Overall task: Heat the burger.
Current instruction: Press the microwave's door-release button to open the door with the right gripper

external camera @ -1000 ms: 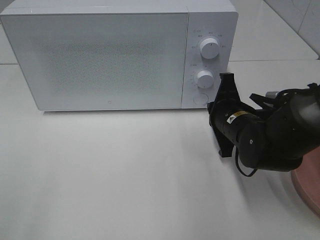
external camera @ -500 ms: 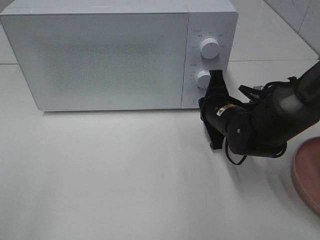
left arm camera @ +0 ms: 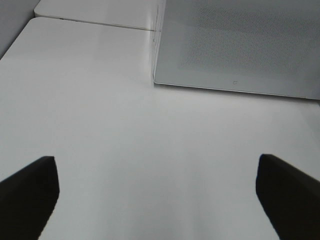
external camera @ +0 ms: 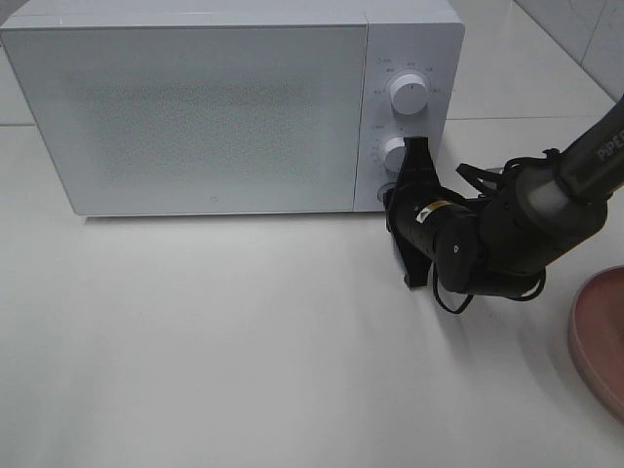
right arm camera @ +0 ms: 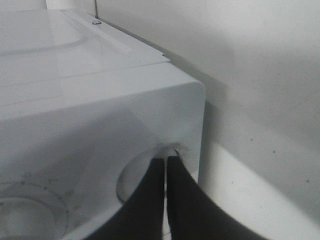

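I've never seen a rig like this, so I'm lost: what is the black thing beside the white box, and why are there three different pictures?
It is a robot with two arms, each ending in a pincer. One picture looks down from a high camera. It shows a white microwave with its door shut, standing on a white table, and a pink plate at the right edge. The other two pictures come from cameras on the robot's wrists. The right pincer is shut and holds nothing, with its tips at the round button below the knobs. The left pincer is open over bare table. No burger shows in any picture.
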Controlling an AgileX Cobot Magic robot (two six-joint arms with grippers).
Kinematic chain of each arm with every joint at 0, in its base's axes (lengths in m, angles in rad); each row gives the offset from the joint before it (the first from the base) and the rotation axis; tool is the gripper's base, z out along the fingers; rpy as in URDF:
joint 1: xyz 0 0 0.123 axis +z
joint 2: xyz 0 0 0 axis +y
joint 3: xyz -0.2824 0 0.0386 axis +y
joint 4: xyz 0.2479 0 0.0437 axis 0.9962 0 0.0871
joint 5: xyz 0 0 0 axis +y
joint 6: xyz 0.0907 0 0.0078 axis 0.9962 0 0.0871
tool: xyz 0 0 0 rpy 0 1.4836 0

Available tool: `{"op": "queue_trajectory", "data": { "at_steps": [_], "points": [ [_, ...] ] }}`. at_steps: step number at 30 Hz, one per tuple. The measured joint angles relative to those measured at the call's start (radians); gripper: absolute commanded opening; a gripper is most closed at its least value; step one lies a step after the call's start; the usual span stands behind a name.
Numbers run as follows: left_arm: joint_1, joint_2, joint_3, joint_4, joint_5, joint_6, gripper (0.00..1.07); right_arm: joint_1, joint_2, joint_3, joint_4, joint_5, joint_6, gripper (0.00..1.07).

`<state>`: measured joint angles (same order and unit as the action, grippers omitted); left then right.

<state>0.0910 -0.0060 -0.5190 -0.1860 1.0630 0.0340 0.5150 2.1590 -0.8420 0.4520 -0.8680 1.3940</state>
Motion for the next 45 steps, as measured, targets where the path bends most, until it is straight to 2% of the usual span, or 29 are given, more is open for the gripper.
{"op": "queue_trajectory", "data": {
  "at_steps": [41, 45],
  "points": [
    [0.0, 0.0, 0.0, 0.0, 0.0, 0.0, 1.0, 0.007, -0.018, 0.005, 0.013, -0.047, -0.017, 0.0],
    [0.0, 0.0, 0.0, 0.0, 0.0, 0.0, 1.0, 0.011, 0.001, -0.018, 0.023, -0.046, -0.027, 0.0]
  ]
}}
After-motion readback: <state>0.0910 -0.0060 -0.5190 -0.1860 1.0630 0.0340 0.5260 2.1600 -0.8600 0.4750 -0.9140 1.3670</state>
